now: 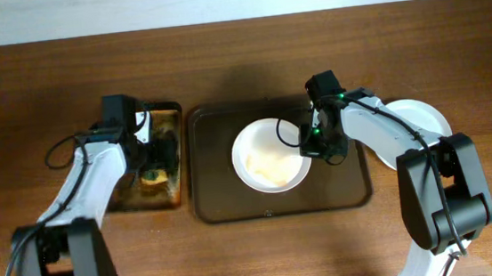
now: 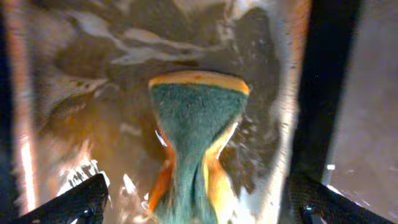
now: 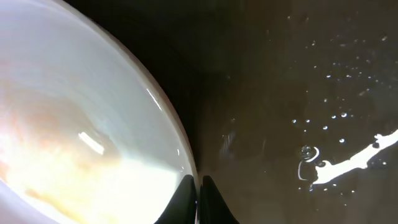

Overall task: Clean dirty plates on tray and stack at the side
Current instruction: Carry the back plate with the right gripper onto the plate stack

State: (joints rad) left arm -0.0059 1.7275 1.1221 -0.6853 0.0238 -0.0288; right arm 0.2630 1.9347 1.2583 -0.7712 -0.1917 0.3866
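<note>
White, round, shallow plate, sauce-smeared, lies centre-frame on the large dark brown rectangular tray. We find the right gripper pinched onto its right rim, likely to steady it. The left gripper, centre-left, is open above the green-yellow sponge in the small wet tray.

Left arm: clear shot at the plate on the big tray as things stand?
Probably yes. The left gripper is open above the sponge in the small tray next door; the plate is open on its left, with the right gripper only pinching its right rim.
</note>
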